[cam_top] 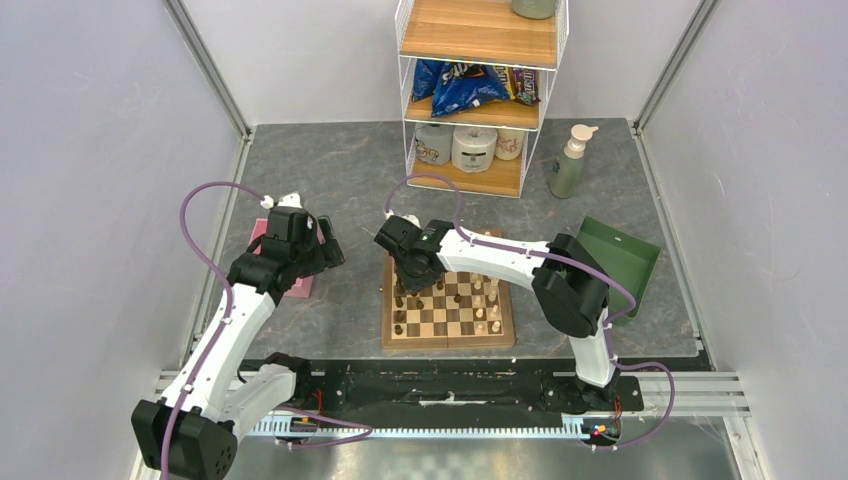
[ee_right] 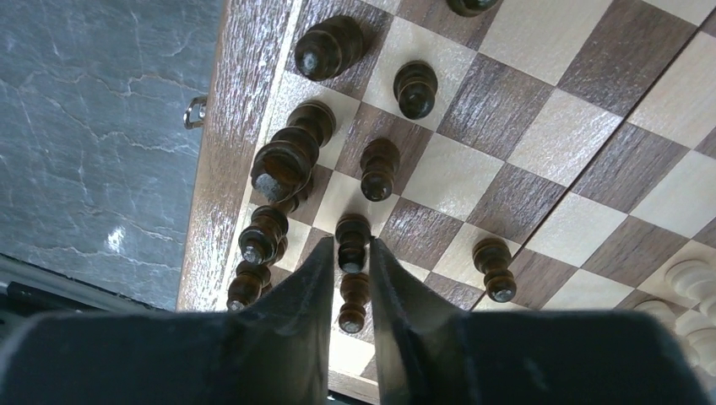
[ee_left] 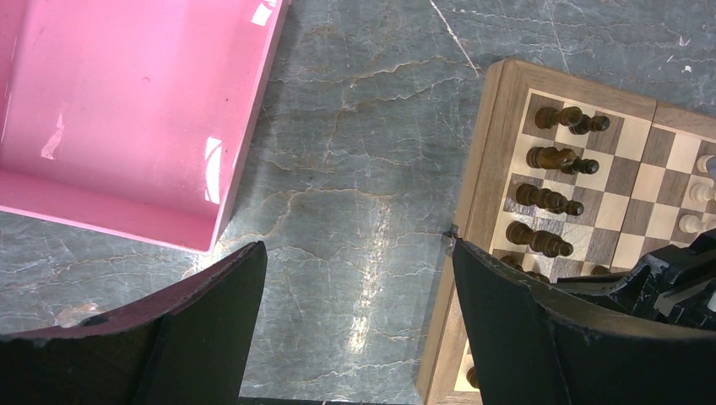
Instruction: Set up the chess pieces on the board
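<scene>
Right wrist view: right tool [ee_right: 350,246] narrowed onto dark brown turned wooden pawn [ee_right: 352,234], apparently aligning it near nine o'clock border of the checkered wooden board [ee_right: 245,101]; left tool [ee_left: 359,261] gaped wide.

I read board [ee_left: 485,160] checkered light and dark brown, mid-brown border; dark brown pieces [ee_right: 287,160]; cream pieces [ee_left: 691,224]; pink box [ee_left: 110,110]; green tray [cam_top: 622,262]; table [ee_left: 355,169] grey, pale marbled veins.

Bright, even light is cast throughout; glare streaks are seen on the table [ee_left: 338,169] beside the board [ee_left: 485,169].
</scene>
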Controlling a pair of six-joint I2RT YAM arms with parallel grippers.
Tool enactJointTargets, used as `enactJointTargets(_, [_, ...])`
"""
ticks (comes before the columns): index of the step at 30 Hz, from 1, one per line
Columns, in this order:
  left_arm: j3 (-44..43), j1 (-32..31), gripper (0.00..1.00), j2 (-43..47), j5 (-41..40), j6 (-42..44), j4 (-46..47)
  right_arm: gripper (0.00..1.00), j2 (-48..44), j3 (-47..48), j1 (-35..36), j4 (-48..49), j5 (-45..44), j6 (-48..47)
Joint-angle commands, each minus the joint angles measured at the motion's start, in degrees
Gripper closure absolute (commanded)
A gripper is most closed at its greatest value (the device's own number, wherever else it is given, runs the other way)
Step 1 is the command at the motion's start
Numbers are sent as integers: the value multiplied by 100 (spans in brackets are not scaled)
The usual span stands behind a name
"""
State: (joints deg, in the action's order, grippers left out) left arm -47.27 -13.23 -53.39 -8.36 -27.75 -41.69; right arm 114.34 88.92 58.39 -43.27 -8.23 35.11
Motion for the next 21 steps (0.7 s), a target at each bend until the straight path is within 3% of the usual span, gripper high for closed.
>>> enactJointTargets(1, [-2, 23, 12, 15, 79, 193, 161, 68, -90, 171, 23, 156, 126, -24])
enactJointTargets(5, [-2, 23, 12, 12, 80, 191, 157, 57, -387, 79, 23, 143, 40, -49])
enactJointTargets(9, [-2, 23, 12, 38, 80, 195, 161, 53, -642, -79, 23, 113, -35, -16])
enactJointTargets(15, [7, 22, 13, 41, 91, 186, 161, 53, -854, -437, 59, 84, 62, 189])
enactJointTargets(21, [6, 23, 12, 52, 109, 182, 166, 59, -820, -611, 185, 101, 190, 325])
